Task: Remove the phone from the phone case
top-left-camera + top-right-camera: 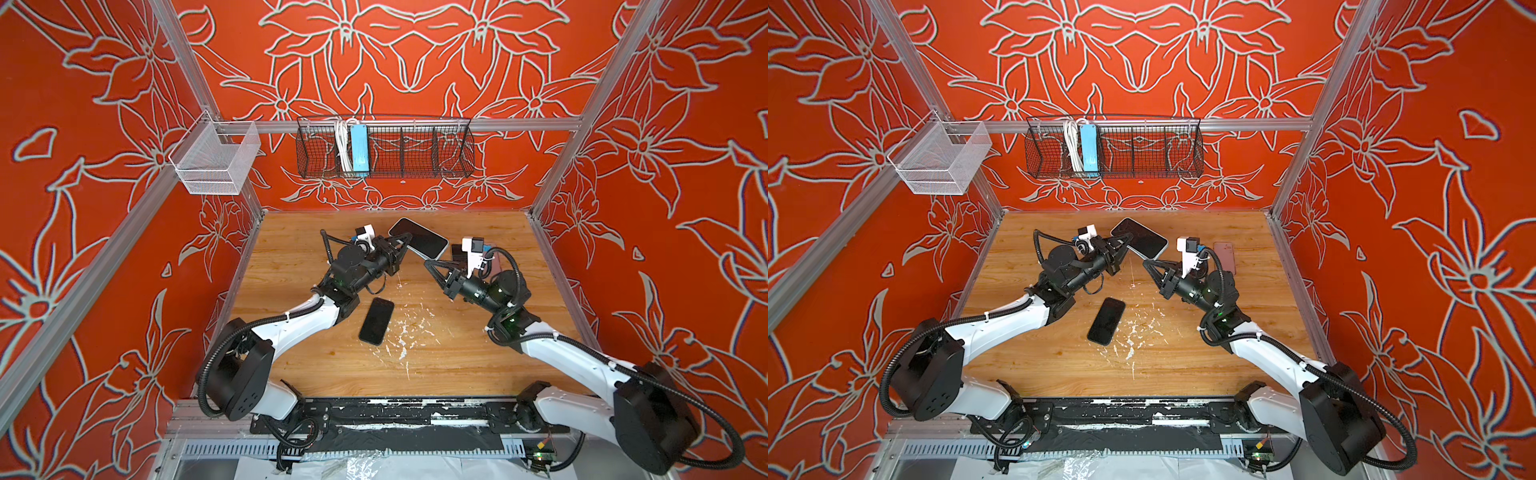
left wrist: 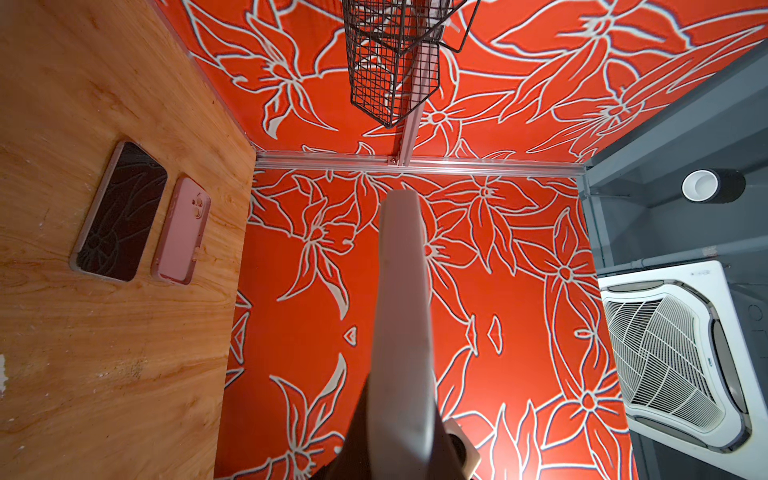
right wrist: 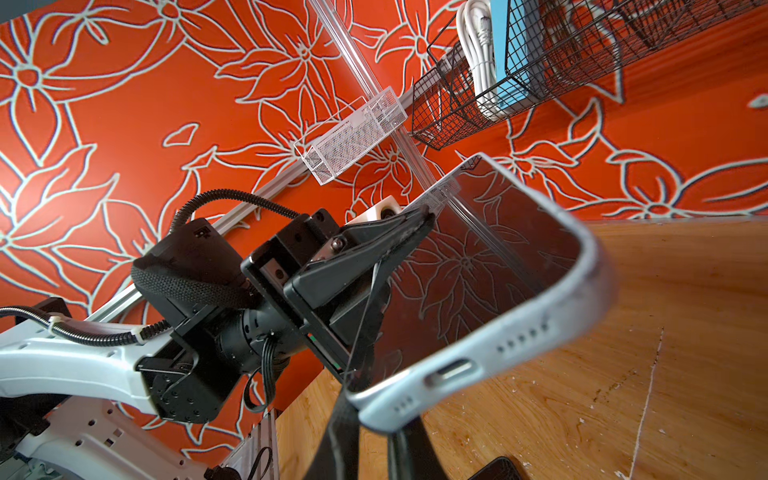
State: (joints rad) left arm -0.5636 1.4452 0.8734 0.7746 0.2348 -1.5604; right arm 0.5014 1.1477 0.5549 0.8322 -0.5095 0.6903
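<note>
Black-screened phone [image 1: 417,237]: seated in a white phone case [image 3: 457,365], lifted off the wood table [image 1: 457,357], tilted, toward the back middle.
Left gripper [image 1: 406,242]: clenched on the phone's long edge.
Right gripper [image 1: 428,262]: pinching the phone case's bottom corner, beside the charging port.
Table front: second dark phone [image 1: 376,321] lying flat.
Table far right: pink case [image 2: 183,232] just beside a third phone [image 2: 120,212].
</note>
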